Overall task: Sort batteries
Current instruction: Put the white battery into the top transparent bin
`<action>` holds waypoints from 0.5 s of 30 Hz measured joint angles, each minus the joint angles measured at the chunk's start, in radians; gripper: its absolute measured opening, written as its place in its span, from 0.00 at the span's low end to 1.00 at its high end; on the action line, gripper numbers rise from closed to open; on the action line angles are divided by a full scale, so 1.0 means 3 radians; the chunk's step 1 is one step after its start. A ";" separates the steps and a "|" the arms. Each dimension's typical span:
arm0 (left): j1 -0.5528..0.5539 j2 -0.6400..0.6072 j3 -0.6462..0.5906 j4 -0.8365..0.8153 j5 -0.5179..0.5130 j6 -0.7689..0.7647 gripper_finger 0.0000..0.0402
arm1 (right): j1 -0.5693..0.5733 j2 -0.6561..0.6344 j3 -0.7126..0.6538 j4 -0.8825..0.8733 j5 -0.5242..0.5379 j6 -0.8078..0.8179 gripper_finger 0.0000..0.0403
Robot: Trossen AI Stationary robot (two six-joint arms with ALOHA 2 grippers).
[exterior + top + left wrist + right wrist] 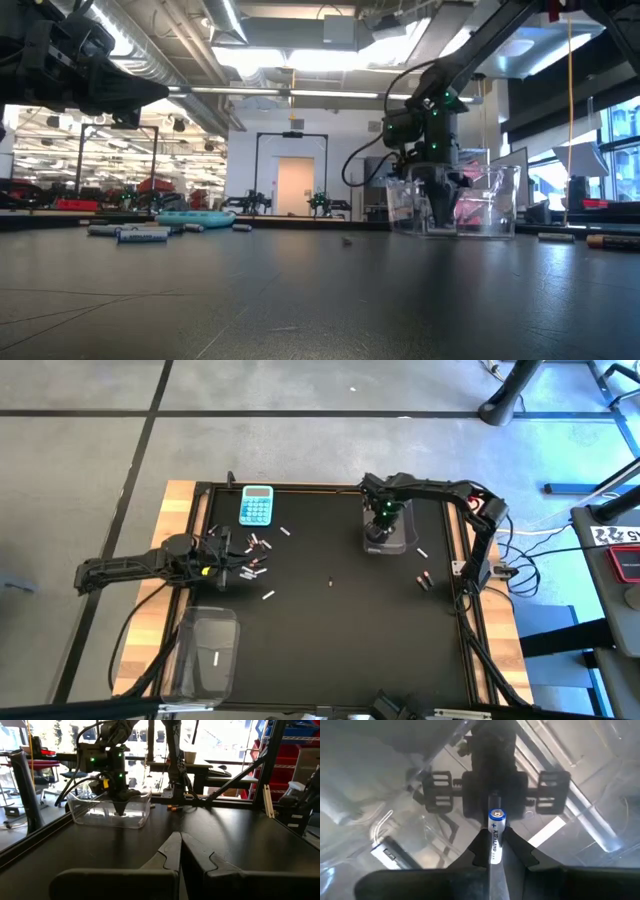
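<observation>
Right tool [496, 851] pinches a white battery [496, 834] between its fingertips, down inside the clear bin [398, 541] at the worktop's [330, 630] far right. Left tool [181, 851] fully closed, empty, over the loose batteries [252, 565] beside the calculator [256, 506].

One camera hangs overhead, looking straight down on the bench [330, 610]. Another sits at bench level, facing the room. Both wrist cameras look past their fingers; the left's shares the clear bin [112, 810] with the low view.
</observation>
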 joint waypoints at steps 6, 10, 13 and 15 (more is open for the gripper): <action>-0.0001 0.0000 -0.0001 0.0000 0.0000 0.0000 0.00 | 0.0000 0.0000 0.0093 -0.0057 0.0032 -0.0010 0.27; 0.0000 0.0000 0.0000 0.0000 0.0000 -0.0001 0.00 | 0.0000 -0.0014 0.0357 -0.0260 0.0055 -0.0079 0.38; 0.0000 0.0000 0.0000 -0.0001 0.0000 0.0000 0.00 | 0.0001 -0.0093 0.0654 -0.0518 0.0130 -0.0089 0.41; 0.0001 0.0000 0.0001 -0.0001 0.0000 -0.0001 0.00 | 0.0010 -0.0192 0.0854 -0.0712 0.0219 -0.0088 0.42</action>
